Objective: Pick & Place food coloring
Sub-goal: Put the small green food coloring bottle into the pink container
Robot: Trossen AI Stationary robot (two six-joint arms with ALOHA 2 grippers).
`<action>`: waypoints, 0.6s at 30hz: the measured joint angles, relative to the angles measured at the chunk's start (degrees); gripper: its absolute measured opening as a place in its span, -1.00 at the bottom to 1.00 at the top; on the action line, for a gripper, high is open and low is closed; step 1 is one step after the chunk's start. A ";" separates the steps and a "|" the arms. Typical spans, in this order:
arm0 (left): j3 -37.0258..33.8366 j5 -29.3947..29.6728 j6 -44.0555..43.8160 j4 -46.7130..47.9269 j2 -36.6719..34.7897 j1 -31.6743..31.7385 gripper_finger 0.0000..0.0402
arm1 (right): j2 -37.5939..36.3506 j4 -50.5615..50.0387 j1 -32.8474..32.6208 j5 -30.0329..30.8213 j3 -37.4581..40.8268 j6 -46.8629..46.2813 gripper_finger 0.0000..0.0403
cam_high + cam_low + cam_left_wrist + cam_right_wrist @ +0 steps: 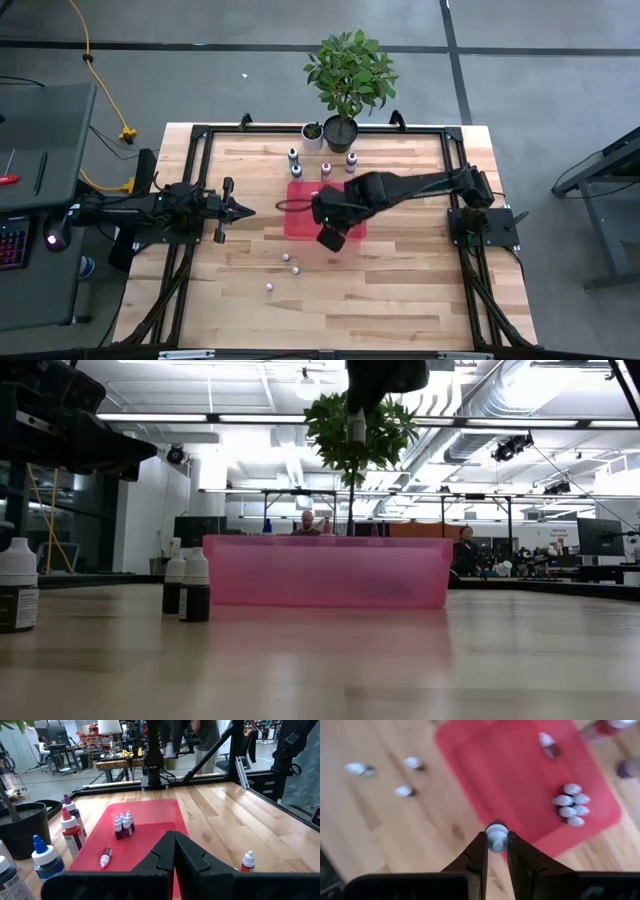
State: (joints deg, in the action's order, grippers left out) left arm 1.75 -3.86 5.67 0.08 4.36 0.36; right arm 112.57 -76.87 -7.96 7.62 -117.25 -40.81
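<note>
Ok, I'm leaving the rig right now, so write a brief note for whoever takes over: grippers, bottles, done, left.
Right gripper: shut on a small food coloring bottle, held by its cap above the red tray's near edge.
Left gripper: shut, empty, waiting left of the tray.
Done: a cluster of six bottles stands in the tray, and one more lies there on its side.
Left: set down the held bottle; three small bottles are on the bare table in front of the tray.
</note>
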 joint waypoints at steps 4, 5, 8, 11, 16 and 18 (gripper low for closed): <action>0.01 0.00 0.00 0.00 0.00 -0.02 -1.00 | 0.00 -2.51 1.83 2.24 0.00 -2.78 -0.77; 0.01 0.00 0.01 0.00 0.00 -0.01 -1.00 | 0.00 -3.03 2.05 2.44 0.00 -3.58 -0.77; -0.01 0.00 0.01 0.00 0.01 0.00 -1.00 | 0.55 -5.07 2.54 3.64 0.00 -7.20 -0.77; 0.00 0.00 0.00 0.00 0.01 -0.01 -1.00 | 1.00 -4.74 3.08 4.44 2.04 -11.54 -0.77; -0.01 -0.02 0.01 0.00 0.02 -0.01 -1.00 | 1.20 2.91 3.54 4.88 9.68 -16.02 -0.77; -0.01 -0.02 0.01 0.00 0.02 -0.02 -1.00 | 1.20 7.11 3.58 4.39 13.44 -18.20 -0.77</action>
State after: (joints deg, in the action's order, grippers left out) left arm 1.74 -3.88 5.68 0.08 4.38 0.34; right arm 113.78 -69.76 -4.38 12.02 -103.81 -59.01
